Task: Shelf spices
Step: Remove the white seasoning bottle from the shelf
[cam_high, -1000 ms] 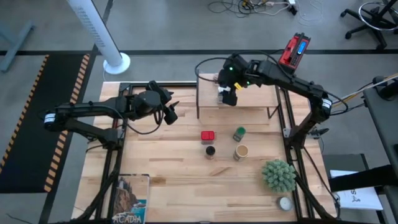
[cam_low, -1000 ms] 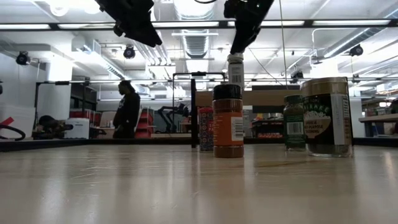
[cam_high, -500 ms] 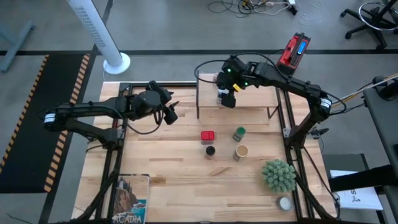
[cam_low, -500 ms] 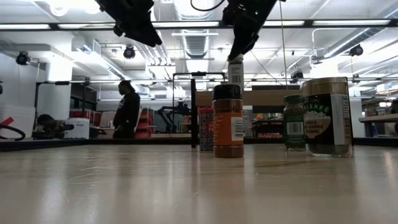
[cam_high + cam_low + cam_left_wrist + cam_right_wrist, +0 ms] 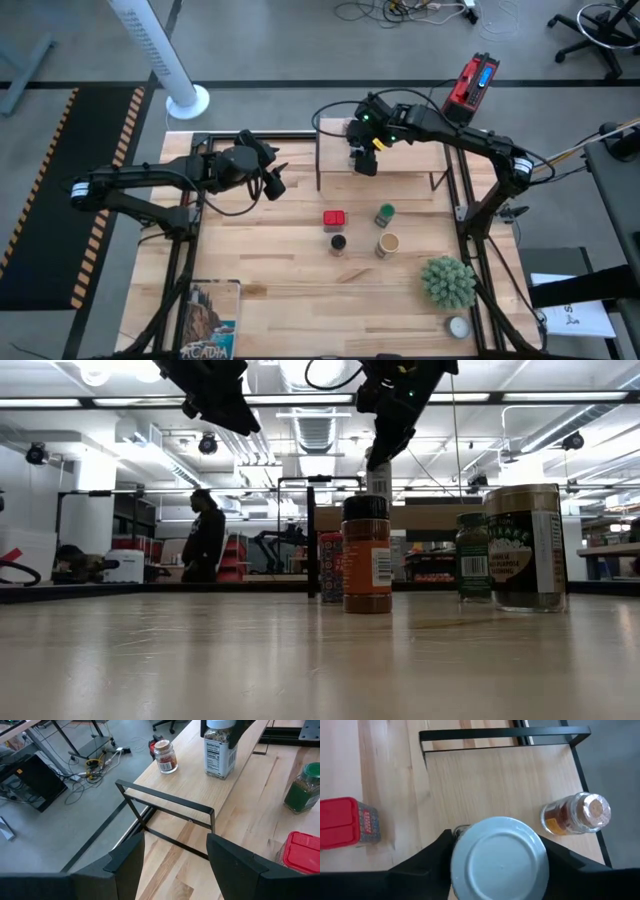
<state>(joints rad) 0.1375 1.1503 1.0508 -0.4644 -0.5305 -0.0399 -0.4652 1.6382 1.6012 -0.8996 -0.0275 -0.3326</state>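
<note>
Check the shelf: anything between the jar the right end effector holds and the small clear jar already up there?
Nothing. In the right wrist view, bare shelf wood separates the white-lidded jar in the right end effector from the small clear jar.

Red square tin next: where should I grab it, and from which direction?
Come straight down on the red square tin; it sits upright with flat sides. Close the fingers across the pair of opposite sides that keeps them clear of the black-lidded jar beside it.
</note>
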